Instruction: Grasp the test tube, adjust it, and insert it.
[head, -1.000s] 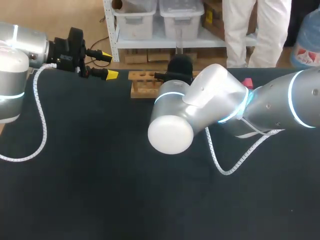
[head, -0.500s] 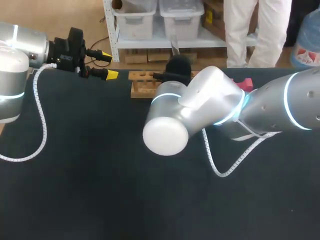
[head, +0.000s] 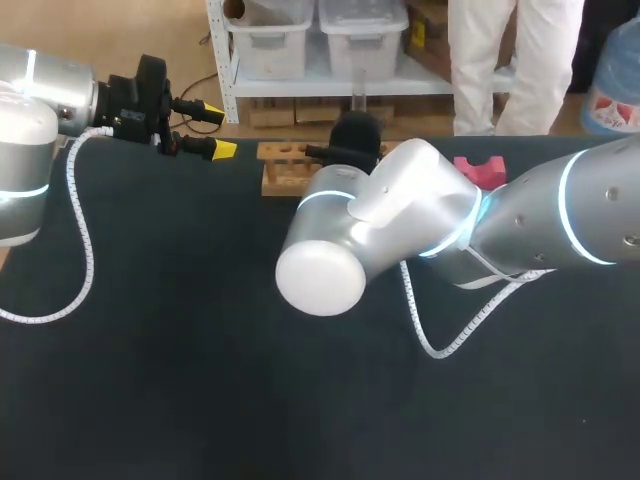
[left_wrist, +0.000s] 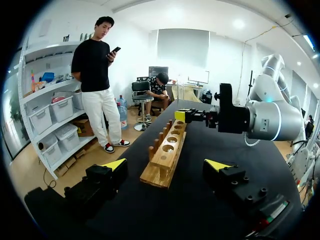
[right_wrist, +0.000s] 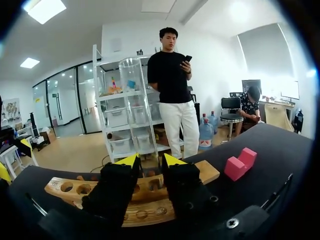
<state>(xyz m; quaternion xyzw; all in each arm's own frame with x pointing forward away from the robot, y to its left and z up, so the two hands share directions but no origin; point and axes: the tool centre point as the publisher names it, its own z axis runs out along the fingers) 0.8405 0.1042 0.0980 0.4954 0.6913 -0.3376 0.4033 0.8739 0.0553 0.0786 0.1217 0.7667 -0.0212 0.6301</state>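
Test tube (right_wrist: 133, 95): clear, likely light, slick, fragile. Right gripper (right_wrist: 150, 161) pinches its lower end, upright; a gentle hold suits it. Left gripper (left_wrist: 167, 165) spread, empty.

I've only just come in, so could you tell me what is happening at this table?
The right gripper is shut on a clear test tube, holding it upright just above the wooden rack at the far edge of the table. Whether the tube's lower end has entered a hole cannot be seen. The left gripper is open and empty, off the rack's other end. A pink block lies on the table near the rack.
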